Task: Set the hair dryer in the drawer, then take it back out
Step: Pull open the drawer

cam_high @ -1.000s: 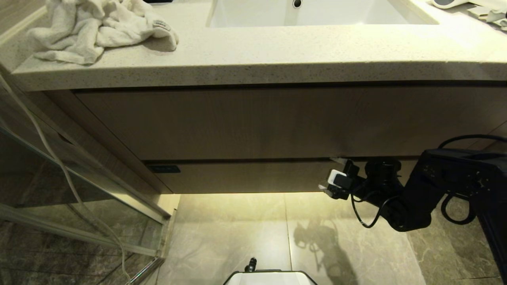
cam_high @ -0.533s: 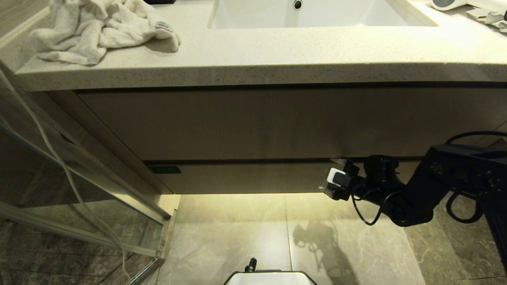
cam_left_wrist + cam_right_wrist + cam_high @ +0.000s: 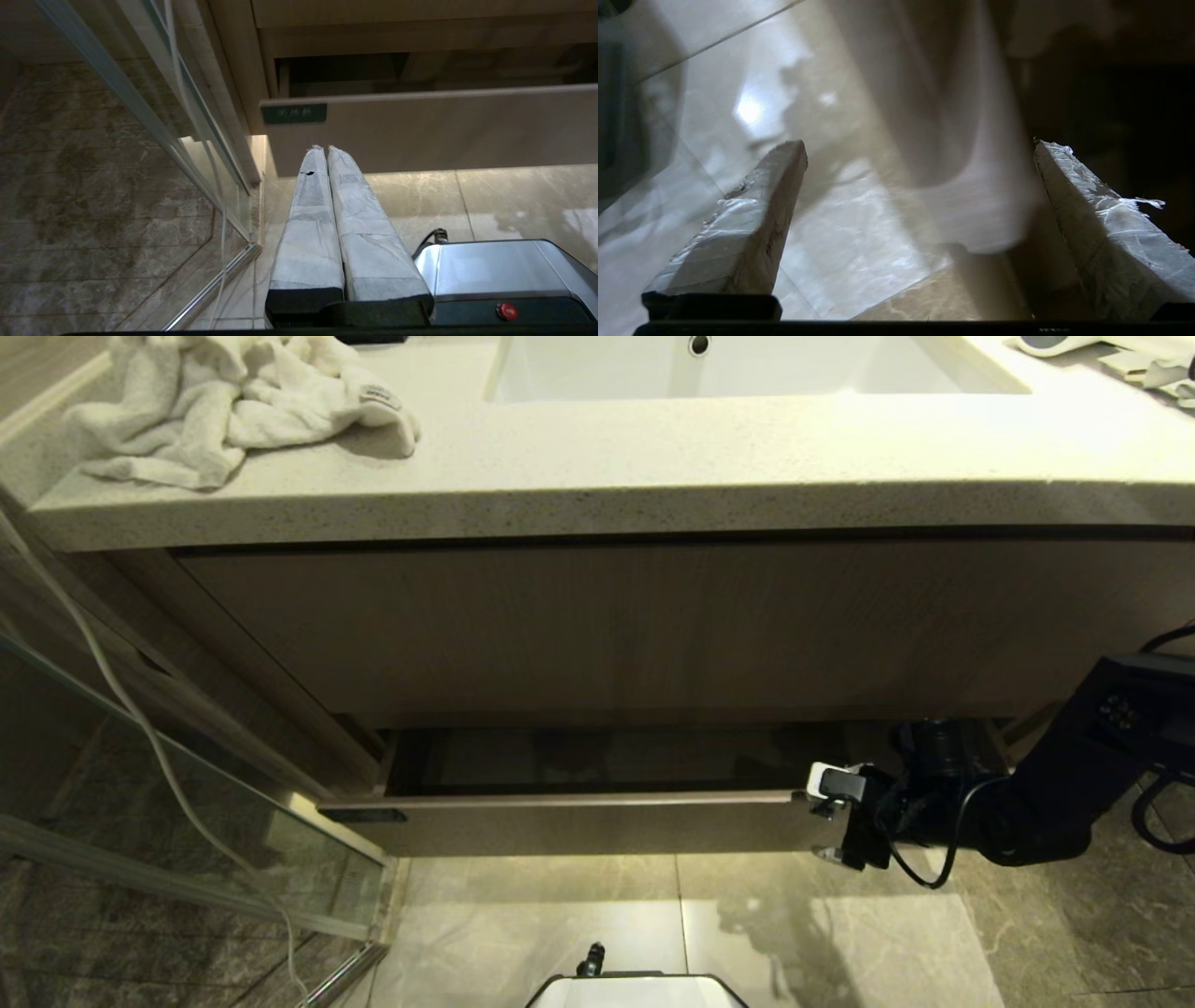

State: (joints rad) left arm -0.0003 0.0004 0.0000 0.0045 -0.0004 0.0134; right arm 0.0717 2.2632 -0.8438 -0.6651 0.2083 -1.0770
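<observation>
Head view: wide shallow light-wood drawer [image 3: 579, 821] stands partly pulled out under the speckled stone counter [image 3: 653, 467], dark interior showing, nothing visible inside. The right gripper [image 3: 836, 817] sits at the drawer front's right end, fingers straddling the front panel's edge. The small white hair dryer [image 3: 1055, 343] barely shows at the counter's far right corner, beyond the white sink [image 3: 747, 369], up and well apart from the jaws. So the dryer lies above and to the right of the right gripper; the right arm is plainly the nearer one. Its long axis can't be read, too much is cropped. A crumpled white terry towel [image 3: 233, 401] lies at the counter's left end.

Left wrist view: left gripper [image 3: 325, 151] parked low, padded fingers pressed together, holding nothing, pointing at the drawer front near the small dark label [image 3: 294, 113].

Right wrist view: right gripper's fingers [image 3: 752, 224] spread wide, blurred drawer front between them, nothing clamped.

Judgement: pull the drawer further if needed, then lift the right arm to the counter corner.
</observation>
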